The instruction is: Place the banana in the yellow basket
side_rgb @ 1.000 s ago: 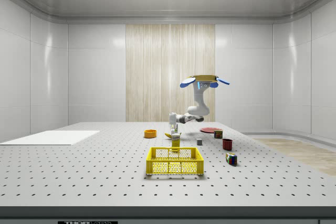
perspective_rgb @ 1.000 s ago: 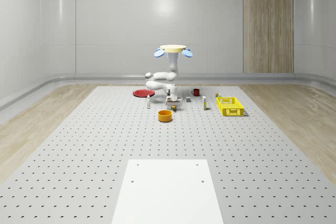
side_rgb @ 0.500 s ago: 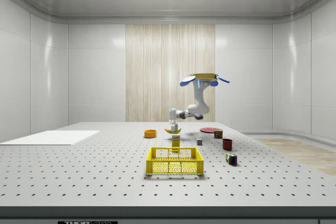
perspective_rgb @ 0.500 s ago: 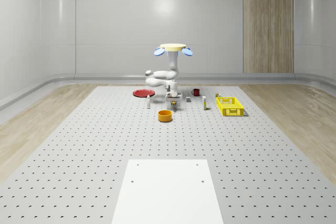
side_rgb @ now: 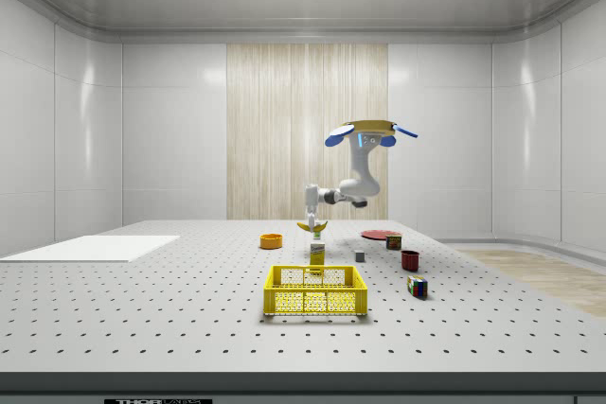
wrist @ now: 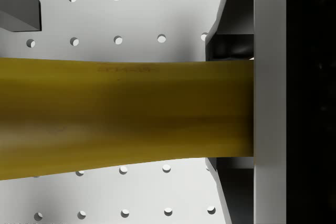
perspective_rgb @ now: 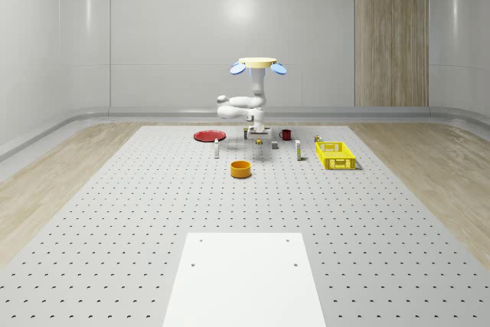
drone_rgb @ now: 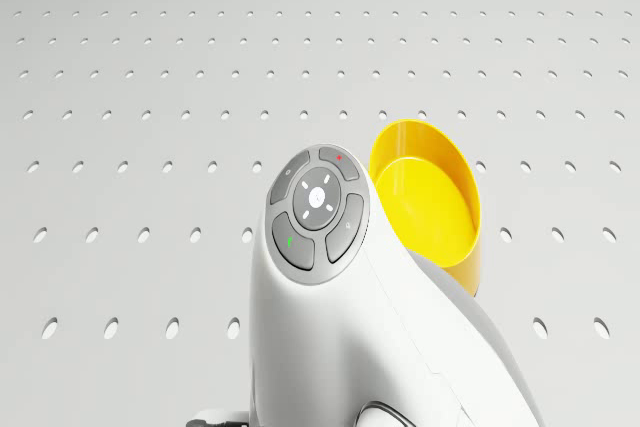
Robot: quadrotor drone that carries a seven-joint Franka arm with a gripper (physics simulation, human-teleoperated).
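Since a second ago the drone (perspective_rgb: 257, 64) has risen and shifted toward the whole-scene view's right, and the curved yellow banana (side_rgb: 311, 226), which lay low by the tabletop, now hangs clear of it, lifted in the jaws (side_rgb: 310, 222). In the wrist view the banana (wrist: 126, 114) runs across the frame with a finger (wrist: 269, 98) pressed against it, so the jaws are clamped on the fruit. That suggests the pick is done and the carry to the basket remains. Reading the whole-scene view from its left: the flat red plate (perspective_rgb: 208, 135) lies at the far left of the group, then the round orange bowl (perspective_rgb: 241, 168) nearer the camera, then the drone hovering over the middle of the perforated grey tabletop (perspective_rgb: 115, 212) with the gripper (perspective_rgb: 259, 140) below it, then the dark red mug (perspective_rgb: 285, 134), and at the right the yellow wire basket (perspective_rgb: 337, 155), well apart from the banana. A small upright carton (side_rgb: 316, 254) stands between the gripper and the basket in the side view; passing above it looks prudent. Open room is plentiful above and around the basket, whose rim is low and whose top is open.
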